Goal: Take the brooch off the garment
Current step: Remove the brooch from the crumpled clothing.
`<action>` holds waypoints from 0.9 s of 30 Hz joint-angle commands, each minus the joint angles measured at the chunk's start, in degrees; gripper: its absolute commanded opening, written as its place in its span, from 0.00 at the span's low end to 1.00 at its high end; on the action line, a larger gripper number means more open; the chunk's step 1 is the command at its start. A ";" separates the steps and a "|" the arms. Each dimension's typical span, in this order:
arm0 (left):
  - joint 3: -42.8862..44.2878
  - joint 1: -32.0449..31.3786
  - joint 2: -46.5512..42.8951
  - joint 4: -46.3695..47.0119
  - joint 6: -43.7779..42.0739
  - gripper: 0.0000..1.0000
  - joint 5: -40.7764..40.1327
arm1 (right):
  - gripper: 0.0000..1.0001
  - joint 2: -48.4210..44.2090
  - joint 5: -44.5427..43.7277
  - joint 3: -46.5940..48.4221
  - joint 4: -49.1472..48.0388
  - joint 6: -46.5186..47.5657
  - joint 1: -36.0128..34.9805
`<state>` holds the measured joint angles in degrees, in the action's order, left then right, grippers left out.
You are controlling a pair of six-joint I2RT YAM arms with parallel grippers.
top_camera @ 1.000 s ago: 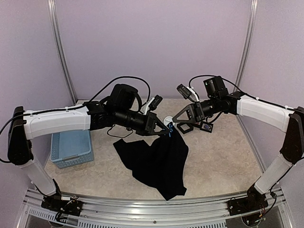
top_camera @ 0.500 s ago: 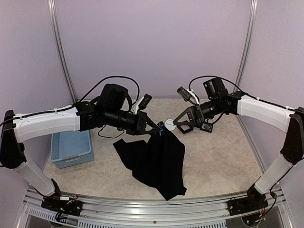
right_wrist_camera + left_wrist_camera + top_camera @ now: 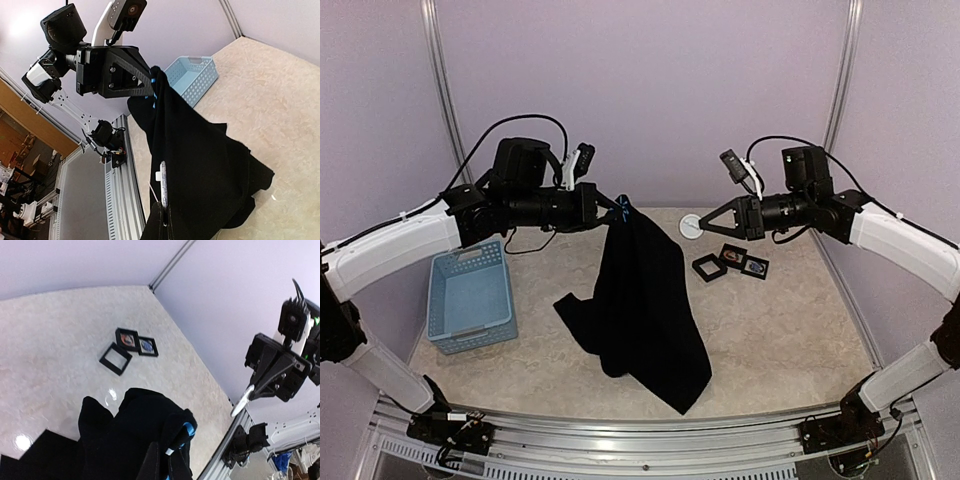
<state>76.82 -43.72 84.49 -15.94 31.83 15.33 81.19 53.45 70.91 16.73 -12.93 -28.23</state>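
Brooch (image 3: 691, 226), a white disc, is pinched in the closed right pincer (image 3: 702, 225), in the air, apart from the black garment (image 3: 645, 290). Left pincer (image 3: 617, 206) is clamped on the garment's neck; it hangs down, its lower end on the surface (image 3: 790, 320), near the light-blue basket (image 3: 470, 295)

white arm shells (image 3: 390, 245), black joints (image 3: 525, 160), looping cables (image 3: 485, 135); black left tool (image 3: 619, 206), right tool (image 3: 704, 228)
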 commanded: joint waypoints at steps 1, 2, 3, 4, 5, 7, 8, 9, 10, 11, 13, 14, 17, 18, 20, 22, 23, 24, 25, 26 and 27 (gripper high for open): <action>5.94 2.36 -2.53 4.99 -5.27 0.00 -6.43 | 0.00 -3.09 -4.70 -1.90 -5.01 -2.79 1.02; 6.27 2.79 -2.69 5.24 -5.82 0.00 -7.20 | 0.00 -3.43 -5.03 -2.29 -5.96 -3.37 1.05; 6.21 3.34 -2.82 5.26 -6.16 0.00 -7.63 | 0.00 -3.75 -4.98 -2.91 -6.87 -3.96 1.14; 6.03 4.03 -3.04 5.00 -6.20 0.00 -7.78 | 0.00 -3.83 -4.88 -3.09 -7.57 -4.40 1.16; 5.50 4.72 -3.14 4.46 -5.94 0.00 -7.81 | 0.00 -3.78 -4.59 -3.22 -8.06 -4.82 1.16; 3.90 5.96 -2.96 2.61 -4.34 0.00 -8.04 | 0.00 -3.38 -4.14 -3.08 -8.13 -5.13 1.16; 2.61 6.28 -2.87 1.81 -3.46 0.02 -8.20 | 0.00 -3.28 -3.88 -3.04 -8.08 -5.11 1.15; 0.75 6.43 -2.76 1.18 -2.46 0.11 -8.82 | 0.00 -3.09 -3.63 -2.92 -7.83 -5.07 1.16; -0.27 6.38 -2.75 0.81 -1.50 0.23 -9.55 | 0.00 -3.01 -3.54 -2.75 -7.63 -4.90 1.16; -1.98 6.37 -2.88 0.90 -0.12 0.26 -10.30 | 0.00 -2.98 -3.53 -2.53 -7.24 -4.57 1.11; -5.72 6.37 -4.25 2.13 2.35 0.38 -11.71 | 0.00 -2.86 -3.59 -1.77 -5.86 -3.88 1.16; -6.92 6.37 -5.22 2.83 3.35 0.52 -12.73 | 0.00 -2.94 -3.61 -1.39 -5.34 -3.71 1.11; -7.88 6.08 -7.95 2.22 5.69 0.93 -18.97 | 0.00 -3.30 -3.62 -0.76 -5.29 -3.80 1.11; -7.98 5.90 -8.78 2.20 5.97 0.96 -20.36 | 0.00 -3.44 -3.54 -0.55 -5.45 -4.05 1.14; -8.21 5.01 -10.18 4.06 5.77 0.97 -21.31 | 0.00 -3.69 -3.40 -0.45 -6.11 -4.69 1.16; -8.34 3.87 -10.79 7.63 4.68 0.96 -18.38 | 0.00 -3.75 -2.93 -0.60 -7.18 -5.60 1.14; -8.30 3.13 -10.54 9.90 4.16 0.95 -16.25 | 0.00 -3.69 -2.32 -0.84 -8.26 -6.37 1.13; -8.04 2.47 -10.02 11.87 3.96 0.95 -12.21 | 0.00 -3.53 -1.90 -1.08 -9.43 -7.93 1.09; -7.55 1.79 -9.38 13.71 3.98 0.95 -8.42 | 0.00 -3.43 -1.53 -1.26 -11.07 -9.34 1.07; -6.78 1.00 -7.82 15.18 4.28 0.95 -4.95 | 0.00 -3.33 -1.04 -1.40 -12.82 -10.72 1.10; -5.83 -0.01 -6.70 16.90 4.42 0.95 -1.84 | 0.00 -3.20 -0.65 -1.40 -14.61 -12.37 1.11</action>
<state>68.82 -40.82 74.46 -7.60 36.18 1.67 77.91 50.68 68.79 8.88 -19.68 -27.62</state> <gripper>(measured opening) 0.950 0.032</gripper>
